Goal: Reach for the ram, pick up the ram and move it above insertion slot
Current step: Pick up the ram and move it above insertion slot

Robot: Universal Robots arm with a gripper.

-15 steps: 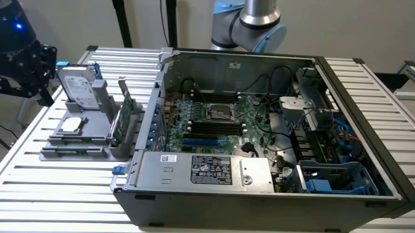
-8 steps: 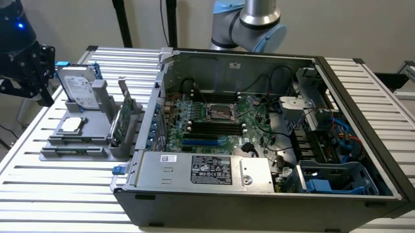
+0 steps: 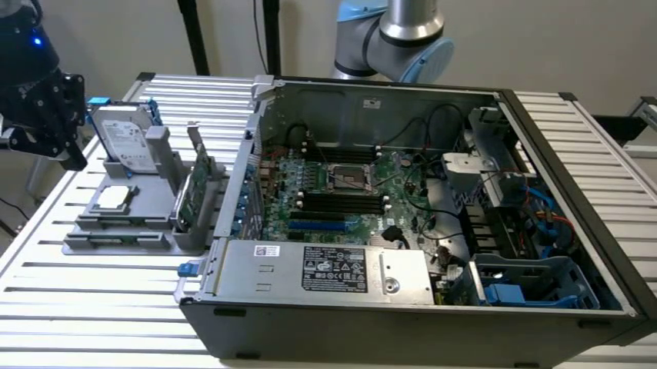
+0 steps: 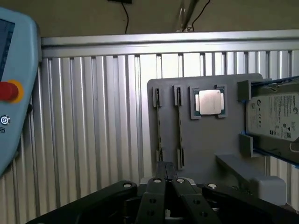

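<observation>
My gripper (image 4: pixel 167 183) hangs above the near edge of a grey fixture plate (image 4: pixel 205 140), its black fingers (image 4: pixel 156 191) pressed together with nothing between them. In the exterior view the gripper (image 3: pixel 72 157) is at the far left, beside the fixture (image 3: pixel 123 231) and well away from the case. Two narrow holders (image 4: pixel 157 126) (image 4: pixel 178 126) on the plate each carry a thin dark strip, seen edge-on. I cannot tell whether these are the ram. The motherboard's long black memory slots (image 3: pixel 339 201) lie inside the open computer case (image 3: pixel 411 307).
The fixture also holds a processor chip (image 4: pixel 209 101), a silver hard drive (image 4: pixel 275 116) and a green card with a metal bracket (image 3: pixel 195 188). A teach pendant (image 4: pixel 14 93) sits beside the plate. The slatted metal table (image 3: pixel 92 300) surrounds everything.
</observation>
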